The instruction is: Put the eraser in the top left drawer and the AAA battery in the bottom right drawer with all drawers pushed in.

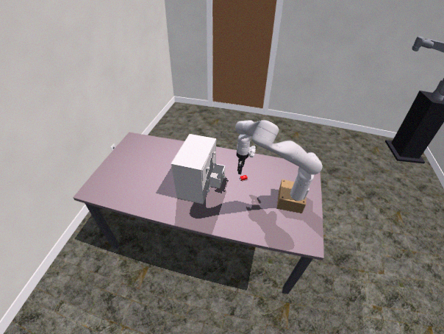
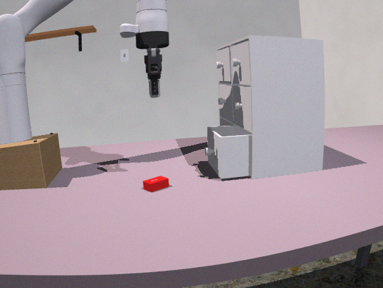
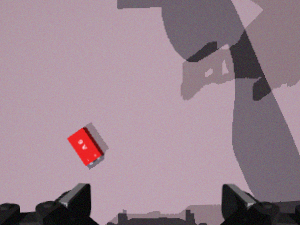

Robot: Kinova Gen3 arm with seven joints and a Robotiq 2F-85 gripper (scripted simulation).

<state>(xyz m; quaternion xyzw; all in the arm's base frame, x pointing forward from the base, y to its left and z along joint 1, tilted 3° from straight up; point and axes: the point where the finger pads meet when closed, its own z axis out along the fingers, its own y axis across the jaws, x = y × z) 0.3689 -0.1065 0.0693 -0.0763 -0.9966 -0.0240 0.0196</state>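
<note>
The small white chest [image 1: 195, 151] [image 2: 286, 104] stands upright. Its bottom-row right drawer [image 1: 215, 179] [image 2: 233, 155] is pulled partway out; its inside is in shadow and I cannot make out any contents. The top-row left drawer [image 2: 226, 57] looks pushed in. My gripper [image 1: 240, 173] [image 2: 154, 95] [image 3: 156, 199] is open and empty, pointing down high above the table, out in front of the chest. I cannot see the eraser or the AAA battery in any view.
A red 9V battery [image 1: 244, 177] [image 2: 155, 184] [image 3: 85, 146] lies on the table [image 1: 147, 158] [image 2: 190, 228] in front of the chest, left of centre in the wrist view. The arm's wooden base block [image 1: 291, 206] [image 2: 22, 168] stands farther from the chest's front.
</note>
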